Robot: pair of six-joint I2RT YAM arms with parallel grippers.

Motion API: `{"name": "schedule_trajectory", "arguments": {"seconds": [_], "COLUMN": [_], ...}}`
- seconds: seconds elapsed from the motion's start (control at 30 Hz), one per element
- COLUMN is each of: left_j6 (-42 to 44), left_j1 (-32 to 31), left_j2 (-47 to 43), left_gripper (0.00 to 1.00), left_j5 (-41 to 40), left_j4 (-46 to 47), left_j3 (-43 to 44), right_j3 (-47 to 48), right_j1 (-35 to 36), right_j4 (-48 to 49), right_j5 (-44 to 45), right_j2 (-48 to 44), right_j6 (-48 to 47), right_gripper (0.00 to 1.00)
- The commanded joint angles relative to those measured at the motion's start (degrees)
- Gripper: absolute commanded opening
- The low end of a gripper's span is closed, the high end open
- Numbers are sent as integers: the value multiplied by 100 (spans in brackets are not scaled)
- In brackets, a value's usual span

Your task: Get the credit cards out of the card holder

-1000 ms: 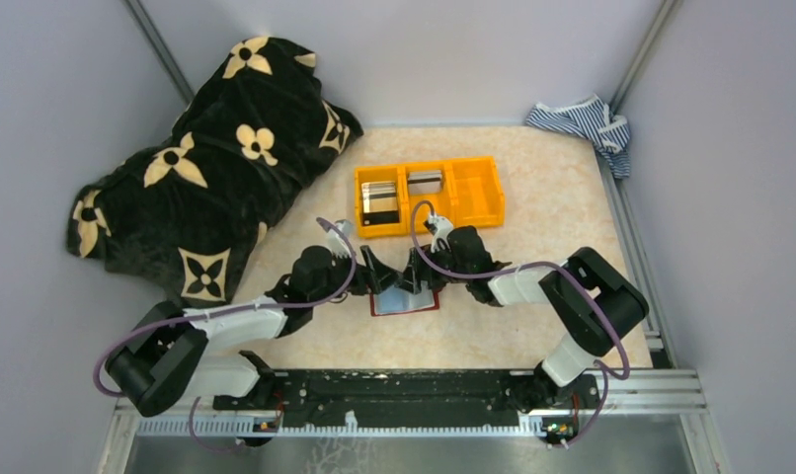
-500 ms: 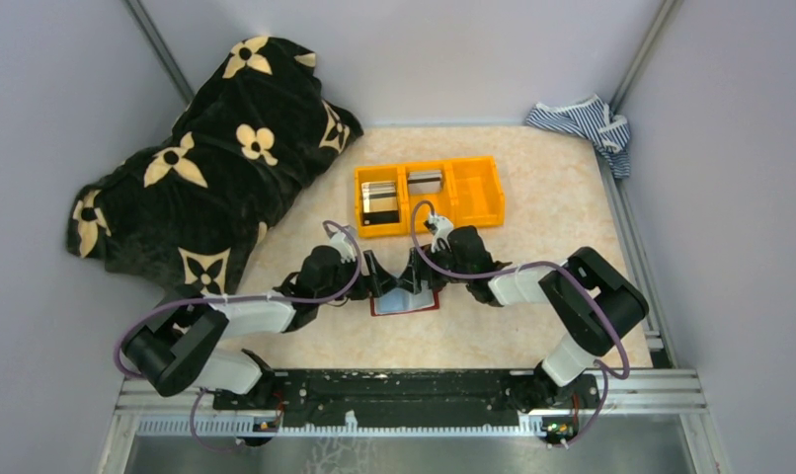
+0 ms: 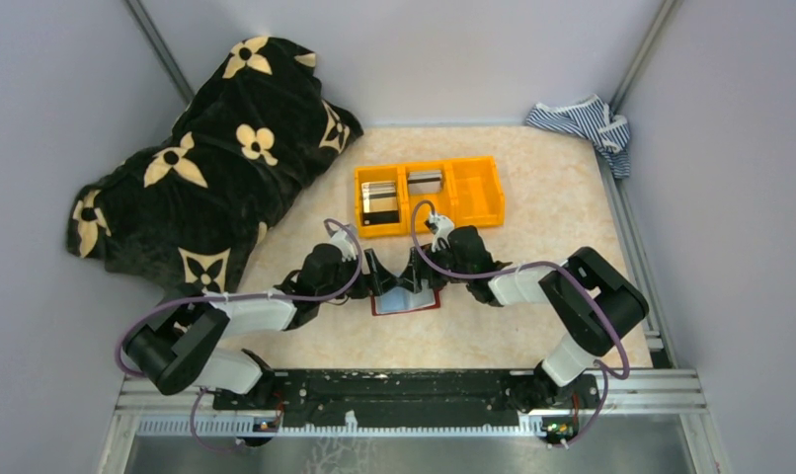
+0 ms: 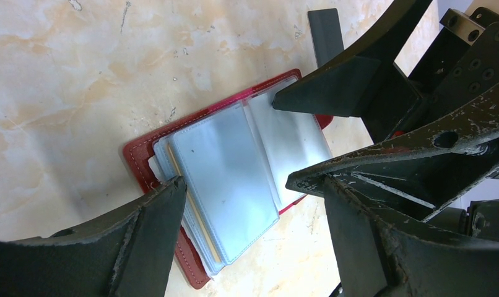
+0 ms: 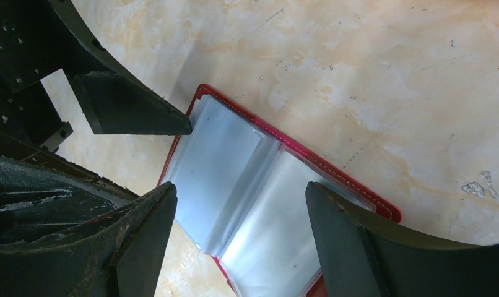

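The dark red card holder (image 3: 405,299) lies open on the table, its pale blue sleeves (image 4: 228,167) facing up. A beige card edge (image 4: 202,230) peeks from the sleeves on its left half. My left gripper (image 3: 379,275) is open, its fingers straddling the left half (image 4: 241,185). From the other side, my right gripper (image 3: 415,273) is also open over the right-hand pages (image 5: 239,189). One of its fingers (image 4: 334,93) touches the page's far edge. Neither gripper holds anything. Other credit cards (image 3: 380,203) lie in the orange bin.
The orange three-compartment bin (image 3: 478,193) stands just behind the grippers, with cards in its left and middle compartments. A black blanket with beige flowers (image 3: 206,158) covers the table's left side. A striped cloth (image 3: 584,121) sits in the back right corner.
My left arm has lowered its gripper toward the card holder. The right gripper has stayed over the card holder's right side.
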Motion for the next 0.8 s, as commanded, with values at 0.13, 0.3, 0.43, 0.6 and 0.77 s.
{"name": "schedule_trajectory", "arguments": {"seconds": [0.13,0.3,0.43,0.6,0.77], "left_j6": [141,135,160,110,28], "left_j1": [10,5,-1,5,-2], "left_j2": [-16,-91,-62,32,181], "left_gripper": [86,86,86,86,86], "left_j5": [-72,11,-47,82,226], "left_j4": [-334,-401,-385,-270,-47], "left_j3": [118,114,71,46,32], "right_j3": [-166,-153,-141,-138,-142], "right_j1": [31,28,28,28,29], "right_j4": [-482,-481,-463,-482,-468], "right_j5": [139,148,140,148,139], "right_j2": [179,202,234,215,220], "right_j6": [-86,-82,-73,-73,-60], "right_gripper": [79,79,79,79,79]}}
